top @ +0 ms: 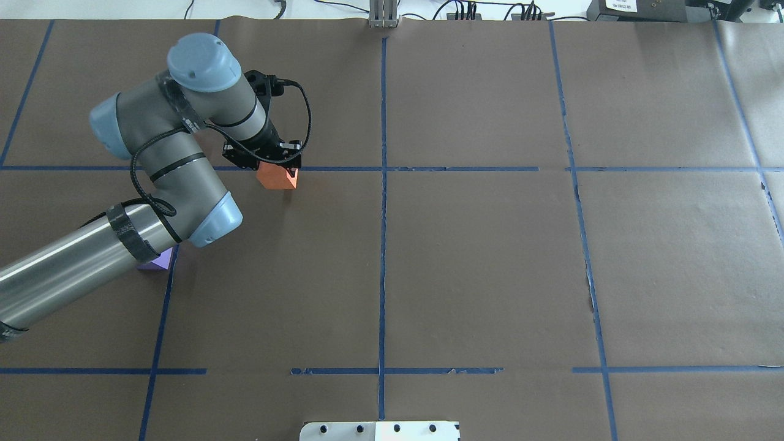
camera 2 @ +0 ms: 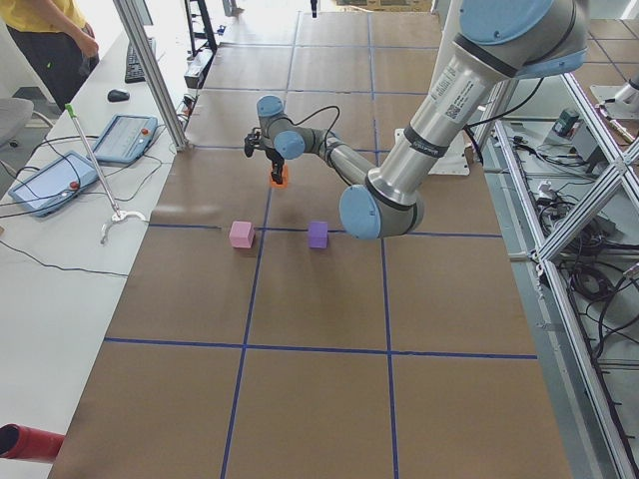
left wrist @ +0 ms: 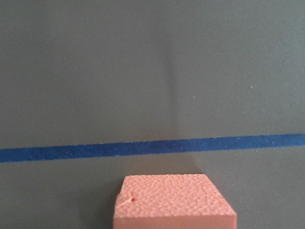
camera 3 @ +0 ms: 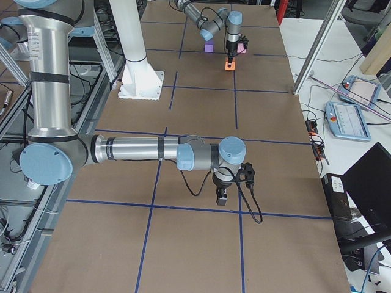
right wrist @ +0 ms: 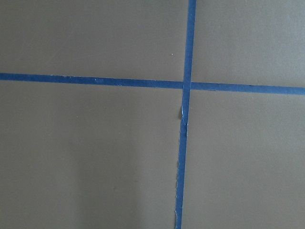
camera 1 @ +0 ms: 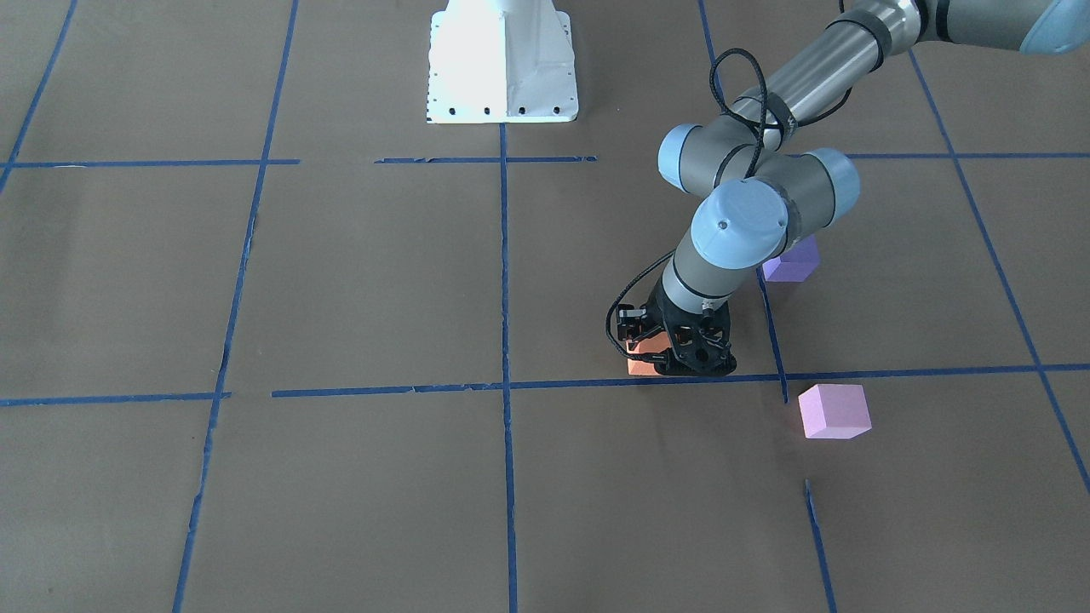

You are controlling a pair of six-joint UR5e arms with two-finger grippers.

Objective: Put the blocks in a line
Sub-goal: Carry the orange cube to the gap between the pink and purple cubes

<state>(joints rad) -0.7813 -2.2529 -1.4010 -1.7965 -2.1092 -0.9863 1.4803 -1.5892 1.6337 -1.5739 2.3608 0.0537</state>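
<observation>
The orange block [camera 1: 639,361] rests low at a blue tape line, and my left gripper [camera 1: 673,362] stands upright over it and is closing on it. From overhead the orange block [top: 277,176] shows just under the left gripper [top: 269,160]. It fills the bottom of the left wrist view [left wrist: 174,202]. The violet-purple block [camera 1: 792,262] sits behind the arm, half hidden overhead [top: 154,262]. The pink-lilac block [camera 1: 834,411] lies apart, nearer the operators' side. My right gripper [camera 3: 221,196] hovers over bare paper far from the blocks. I cannot tell whether it is open.
The white robot base [camera 1: 502,64] stands at the table's robot side. Blue tape lines [top: 383,245] cross the brown paper. A side bench with tablets [camera 2: 60,175] and a person [camera 2: 45,30] lies beyond the table's far edge.
</observation>
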